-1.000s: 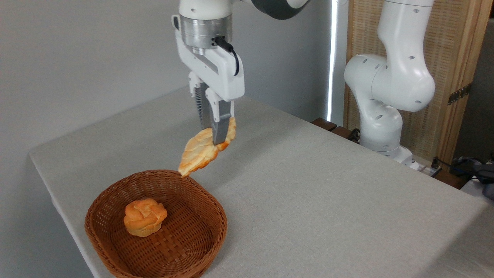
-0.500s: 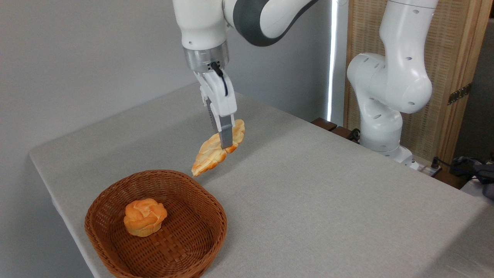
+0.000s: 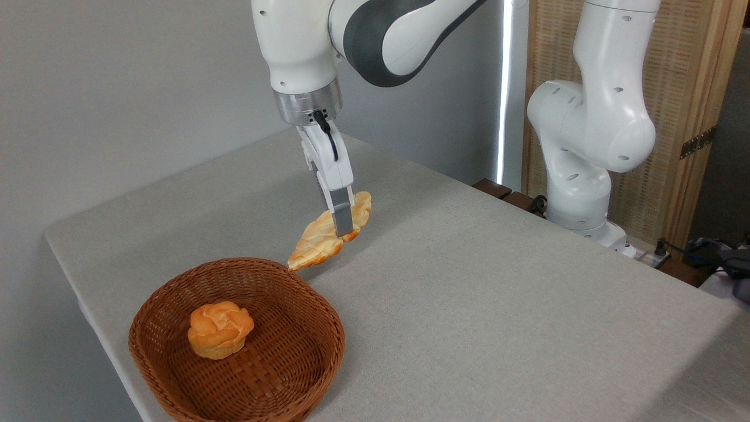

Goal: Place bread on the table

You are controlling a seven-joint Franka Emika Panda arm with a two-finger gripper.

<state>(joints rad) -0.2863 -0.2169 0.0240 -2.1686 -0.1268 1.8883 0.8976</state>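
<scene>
A single fixed camera stands off one corner of the bench [image 3: 469,328], raised and looking down across it at a slant toward the grey wall [image 3: 117,88]. It sits fairly near: the basket [image 3: 234,375] is cut by the lower edge, the arm [image 3: 592,129] by the top.

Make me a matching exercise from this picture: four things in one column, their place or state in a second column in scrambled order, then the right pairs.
Column one:
1. long, flat, pale golden braided bread
2. small round orange-brown swirled bun
3. brown woven wicker basket
4. white two-finger gripper

Column two:
A. stands on the light grey-beige table, near its front left edge
B. part open around a loaf, pointing down
C. lies inside the basket
D. held tilted beyond the basket's far rim, its low tip near that rim

Pairs: 1-D, 2-C, 3-A, 4-B
</scene>
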